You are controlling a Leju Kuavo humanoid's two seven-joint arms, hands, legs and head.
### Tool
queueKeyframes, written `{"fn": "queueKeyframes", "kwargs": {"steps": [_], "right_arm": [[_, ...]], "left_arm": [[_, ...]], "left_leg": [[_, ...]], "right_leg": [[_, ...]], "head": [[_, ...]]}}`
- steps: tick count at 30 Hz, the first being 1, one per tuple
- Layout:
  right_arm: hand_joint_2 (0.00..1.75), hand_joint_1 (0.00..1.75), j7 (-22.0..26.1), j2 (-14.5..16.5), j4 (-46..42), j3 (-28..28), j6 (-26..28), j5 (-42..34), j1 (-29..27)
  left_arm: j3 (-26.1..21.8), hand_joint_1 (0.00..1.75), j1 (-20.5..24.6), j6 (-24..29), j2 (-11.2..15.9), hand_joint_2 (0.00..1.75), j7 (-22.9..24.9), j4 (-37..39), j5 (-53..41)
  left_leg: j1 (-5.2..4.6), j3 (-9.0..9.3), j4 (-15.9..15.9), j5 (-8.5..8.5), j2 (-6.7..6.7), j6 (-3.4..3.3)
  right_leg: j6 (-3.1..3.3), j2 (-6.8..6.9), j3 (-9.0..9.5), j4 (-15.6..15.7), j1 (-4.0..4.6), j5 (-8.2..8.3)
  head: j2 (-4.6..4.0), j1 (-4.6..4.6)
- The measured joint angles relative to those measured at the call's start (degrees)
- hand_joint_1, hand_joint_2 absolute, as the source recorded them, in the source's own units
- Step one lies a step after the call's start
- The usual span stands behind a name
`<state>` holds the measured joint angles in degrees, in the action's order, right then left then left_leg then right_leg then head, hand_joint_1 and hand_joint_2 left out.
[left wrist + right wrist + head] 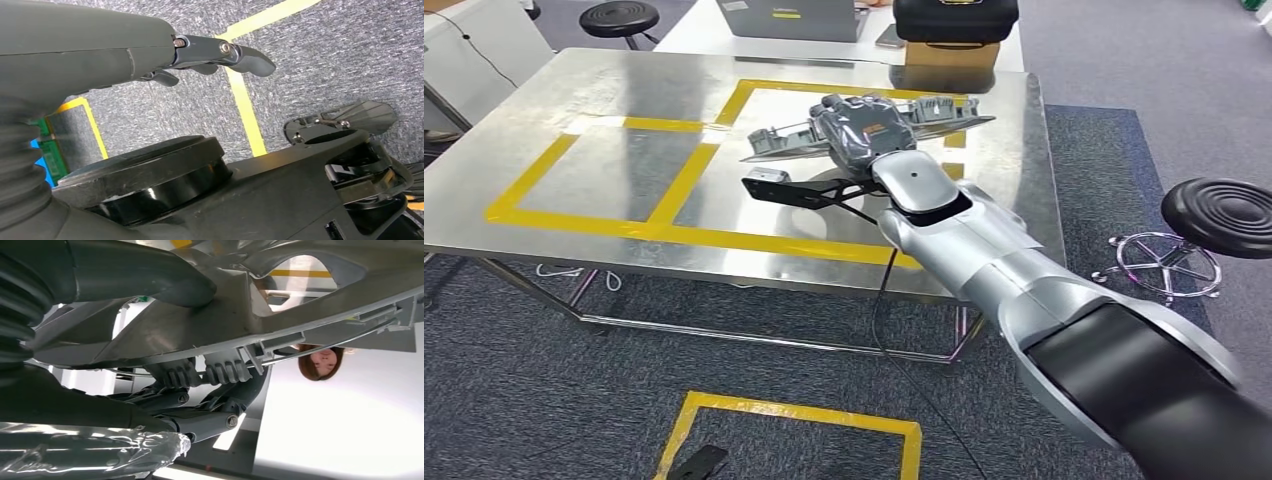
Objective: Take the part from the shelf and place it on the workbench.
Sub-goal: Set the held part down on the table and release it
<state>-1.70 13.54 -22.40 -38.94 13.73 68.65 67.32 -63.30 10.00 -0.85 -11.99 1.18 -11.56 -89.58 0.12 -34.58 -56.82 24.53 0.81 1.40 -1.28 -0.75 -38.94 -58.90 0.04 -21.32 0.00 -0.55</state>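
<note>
Right hand grips long grey ribbed part; above workbench.

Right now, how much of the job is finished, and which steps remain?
Done: the grey part is off the shelf, gripped by the right hand. In hand: that hand holds the part over the steel workbench, near the yellow tape squares; whether it already touches the surface is unclear. Left: set it down and let go. The left hand hangs over the carpet, holding nothing.

Black stool right of surface; second stool, laptop, black case on cardboard box behind.
</note>
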Motion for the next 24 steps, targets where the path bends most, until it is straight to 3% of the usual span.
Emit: {"fn": "queueKeyframes", "kwargs": {"steps": [3, 7, 8, 12, 24], "right_arm": [[1.75, 1.75, 0.37, 0.57, 0.0, -0.14, -0.02, 0.28, -0.26], [1.75, 0.0, 0.32, 1.5, -0.01, -0.38, -0.51, 0.78, -0.46], [1.75, 0.0, 0.2, 1.66, -0.01, -0.44, -0.66, 0.93, -0.46], [1.75, 0.0, -0.25, 1.77, -0.02, -0.63, -0.91, 1.33, -0.61], [1.75, 0.0, 0.62, 2.92, -0.02, -1.15, -1.05, 1.49, -1.4]], "left_arm": [[0.0, 0.0, 0.0, 0.0, 0.0, 1.75, 0.0, 0.0, -0.11], [-0.01, 0.0, -0.01, -0.04, -0.01, 1.75, -0.27, 0.0, -0.01], [0.0, 0.0, 0.0, -0.12, -0.02, 1.75, -0.4, 0.0, 0.08], [0.46, 0.0, 0.08, -0.61, -0.09, 0.0, -0.62, 0.0, 0.17], [0.97, 0.0, -0.06, -0.31, -0.03, 0.0, -0.72, 0.0, 1.41]], "left_leg": [[0.0, 0.0, 0.0, 0.0, 0.0, 0.0], [0.0, 0.0, 0.0, 0.0, 0.0, 0.0], [0.0, 0.01, 0.0, 0.0, 0.0, 0.0], [0.0, 0.03, 0.0, 0.0, -0.01, 0.0], [0.0, 0.02, 0.0, -0.01, -0.01, -0.01]], "right_leg": [[0.0, 0.0, 0.0, 0.0, 0.0, 0.0], [0.0, 0.0, 0.0, 0.0, 0.01, 0.0], [0.0, 0.0, 0.0, 0.0, 0.01, 0.0], [0.0, 0.0, 0.02, 0.02, 0.01, 0.0], [-0.01, 0.01, 0.04, 0.03, 0.01, 0.02]], "head": [[0.0, 0.01], [0.0, 0.01], [0.0, 0.01], [0.0, 0.01], [0.0, 0.01]]}}
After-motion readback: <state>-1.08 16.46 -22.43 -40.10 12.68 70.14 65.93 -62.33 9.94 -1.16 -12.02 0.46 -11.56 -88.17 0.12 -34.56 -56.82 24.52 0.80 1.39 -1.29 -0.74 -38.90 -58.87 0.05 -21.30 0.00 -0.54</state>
